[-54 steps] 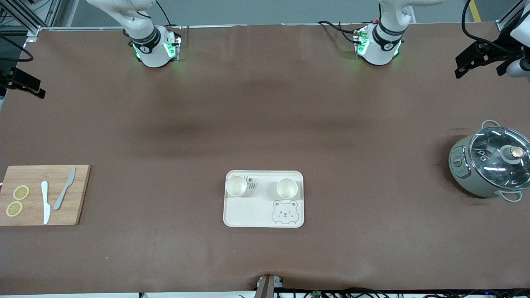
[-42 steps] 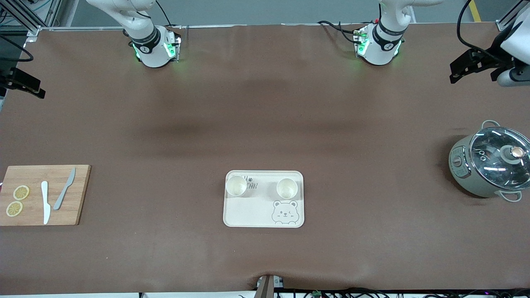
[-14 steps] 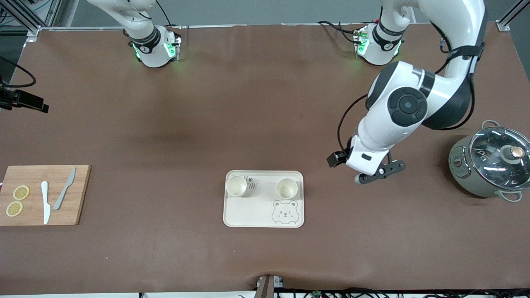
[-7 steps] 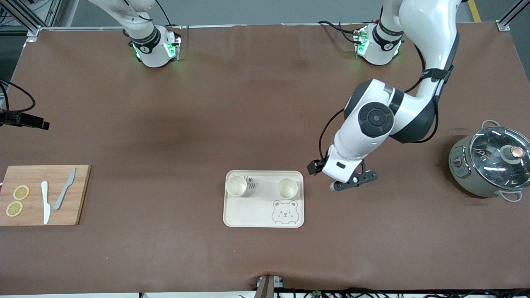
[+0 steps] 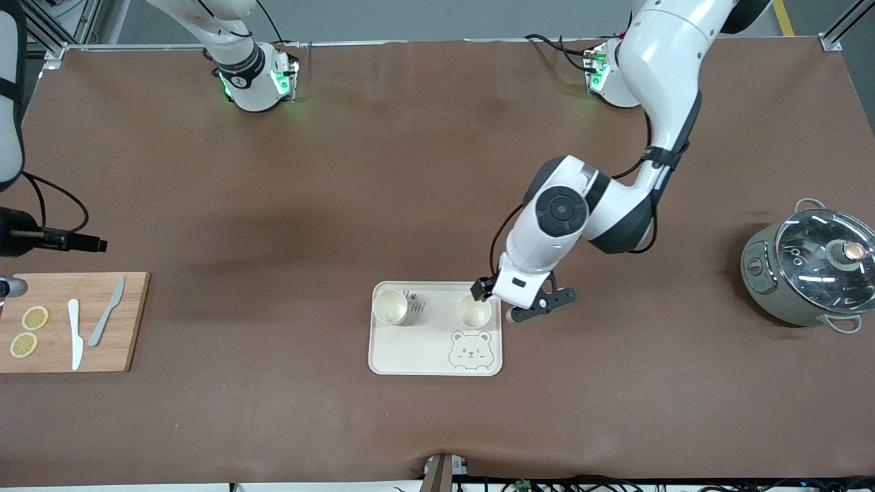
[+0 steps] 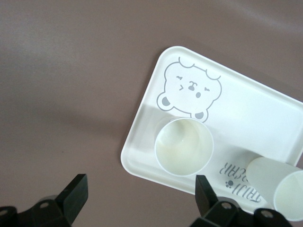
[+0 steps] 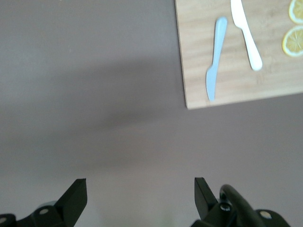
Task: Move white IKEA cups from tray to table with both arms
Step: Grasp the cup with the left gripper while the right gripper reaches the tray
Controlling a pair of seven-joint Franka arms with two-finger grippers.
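Two small cream-white handleless cups stand upright on the cream rectangular tray [image 5: 410,355] with the grey bear drawing, at the middle of the brown matte table [image 5: 410,171]; both sit on the tray's half farther from the front camera, one cup [image 5: 473,312] toward my left arm's end, the other cup [image 5: 390,307] toward my right arm's end. I judge them light, stiff and smooth, perhaps slippery and breakable if ceramic, so I would pinch each across its tapered wall just under the rim. My left gripper [image 6: 142,201] hangs over the tray's edge beside the nearer-end cup, fingers [image 6: 75,194] spread wide, touching nothing. My right gripper [image 7: 139,198] hovers over bare table near the wooden cutting board [image 7: 236,52] with its two knives, fingers equally wide apart and empty.
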